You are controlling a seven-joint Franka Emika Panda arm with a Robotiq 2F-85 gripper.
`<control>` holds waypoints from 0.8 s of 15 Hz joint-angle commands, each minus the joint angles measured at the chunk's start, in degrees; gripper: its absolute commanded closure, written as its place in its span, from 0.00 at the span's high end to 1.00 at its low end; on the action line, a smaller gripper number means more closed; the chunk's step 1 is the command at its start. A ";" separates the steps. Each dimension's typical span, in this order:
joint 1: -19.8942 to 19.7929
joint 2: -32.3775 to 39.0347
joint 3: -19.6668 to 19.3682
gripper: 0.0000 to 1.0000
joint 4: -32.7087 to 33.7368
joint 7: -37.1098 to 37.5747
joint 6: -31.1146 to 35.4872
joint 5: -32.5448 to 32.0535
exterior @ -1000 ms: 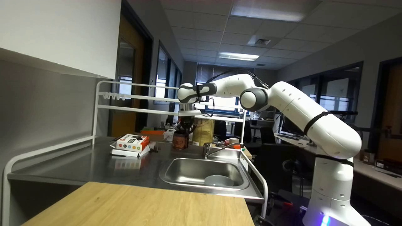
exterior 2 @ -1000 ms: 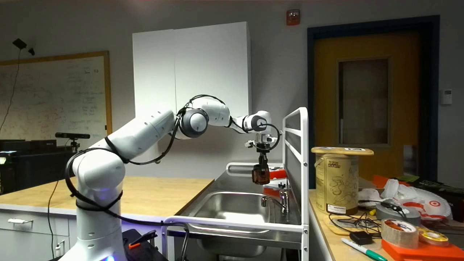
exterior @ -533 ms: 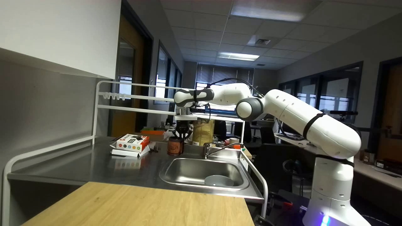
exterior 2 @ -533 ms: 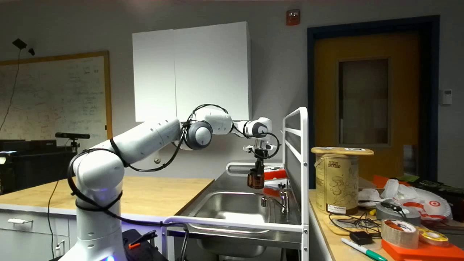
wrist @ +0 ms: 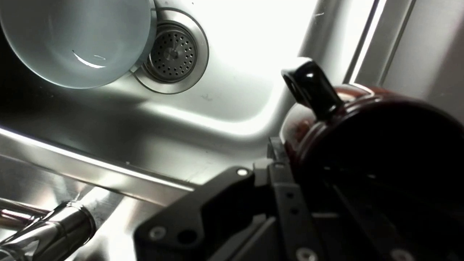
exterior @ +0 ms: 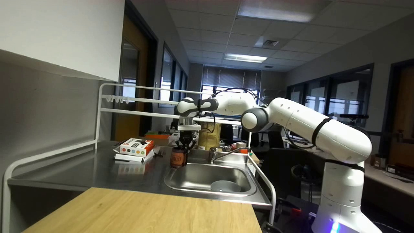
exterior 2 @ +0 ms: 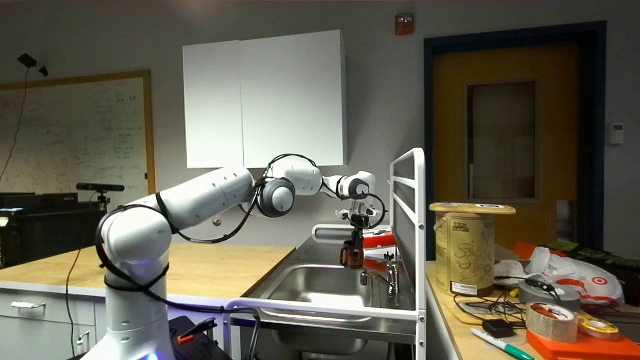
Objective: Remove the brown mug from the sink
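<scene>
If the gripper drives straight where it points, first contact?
The gripper points down, holding the brown mug, so the mug would likely meet the sink rim or the steel countertop beside it first. Depth leaves which unclear.

One brown mug (exterior: pixel 178 158) is showing, one gripper (exterior: pixel 185 147), one sink (exterior: pixel 194 176), one bowl (wrist: pixel 79 40), one faucet (exterior 2: pixel 393 279), one green-capped marker (exterior 2: pixel 500 343), two wall-cabinet doors (exterior 2: pixel 294 100).
</scene>
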 commanded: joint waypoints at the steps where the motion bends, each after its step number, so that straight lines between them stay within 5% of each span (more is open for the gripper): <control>1: -0.07 1.56 -0.17 0.06 4.71 2.46 -1.01 0.14; 10: 0.64 2.03 -0.54 0.05 5.16 4.23 -1.73 -0.57; 11: 0.67 2.16 -0.57 0.35 5.12 4.25 -2.10 -0.59; 12: 0.72 2.26 -0.61 0.36 5.12 4.19 -2.32 -0.64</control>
